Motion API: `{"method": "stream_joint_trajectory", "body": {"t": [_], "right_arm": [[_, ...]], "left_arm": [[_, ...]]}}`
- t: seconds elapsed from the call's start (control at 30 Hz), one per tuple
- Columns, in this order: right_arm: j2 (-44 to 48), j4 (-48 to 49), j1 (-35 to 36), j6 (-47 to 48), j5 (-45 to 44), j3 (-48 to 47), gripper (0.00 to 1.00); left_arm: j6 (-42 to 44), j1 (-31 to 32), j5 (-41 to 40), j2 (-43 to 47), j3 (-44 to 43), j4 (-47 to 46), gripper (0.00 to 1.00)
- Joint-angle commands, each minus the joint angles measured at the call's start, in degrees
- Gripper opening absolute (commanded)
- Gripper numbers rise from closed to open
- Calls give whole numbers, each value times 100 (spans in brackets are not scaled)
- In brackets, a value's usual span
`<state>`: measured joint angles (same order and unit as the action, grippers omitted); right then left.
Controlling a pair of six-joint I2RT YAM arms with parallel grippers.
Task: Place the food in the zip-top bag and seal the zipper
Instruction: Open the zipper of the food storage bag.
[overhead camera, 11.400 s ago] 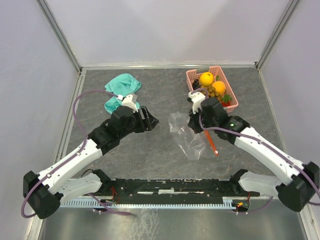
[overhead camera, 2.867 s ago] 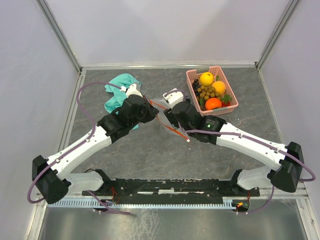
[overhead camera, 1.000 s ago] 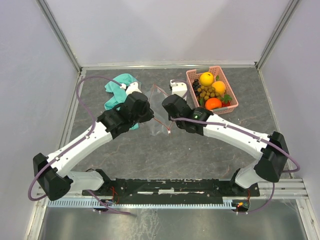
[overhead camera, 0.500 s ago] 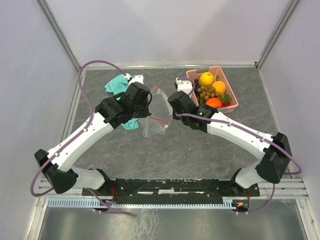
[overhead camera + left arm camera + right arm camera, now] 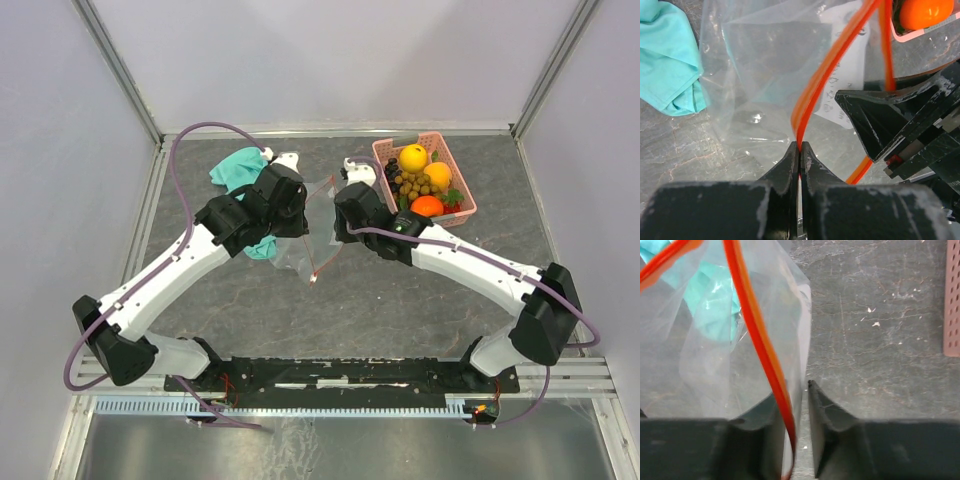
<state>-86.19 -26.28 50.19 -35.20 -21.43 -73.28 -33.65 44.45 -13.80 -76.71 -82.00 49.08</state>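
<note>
The clear zip-top bag hangs between my two grippers above the table. My left gripper is shut on its red zipper, pinching the strip at the fingertips. My right gripper stands open; the zipper runs loosely through the gap, lying against the left finger. The free end of the strip dangles toward the table. The food sits in the pink basket: a lemon, two oranges, grapes, a tan berry cluster and a strawberry.
A teal cloth lies on the table behind and under the left wrist, showing through the bag. The basket's edge is at the right of the right wrist view. Enclosure walls border the grey table.
My right gripper has opened and let go of the zipper. The strip's free end has dropped and now dangles. My left gripper has closed on the zipper and has shifted slightly right.
</note>
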Motion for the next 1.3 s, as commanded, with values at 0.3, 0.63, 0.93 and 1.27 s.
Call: {"method": "stream_joint_trajectory", "body": {"t": [0.3, 0.63, 0.93, 1.27], "right_arm": [[-101, 36, 100, -1285, -643, -292, 2], [-230, -49, 131, -1854, -750, -423, 2], [-218, 13, 131, -1868, -636, -399, 2], [-182, -448, 106, -1551, -1098, -241, 2]], "left_arm": [[-269, 23, 103, -109, 494, -805, 35], [-1004, 399, -316, 57, 1211, -1543, 52], [-1328, 641, -1534, -95, 1668, -1553, 53], [-1133, 642, -2620, 56, 1406, -728, 25]]}}
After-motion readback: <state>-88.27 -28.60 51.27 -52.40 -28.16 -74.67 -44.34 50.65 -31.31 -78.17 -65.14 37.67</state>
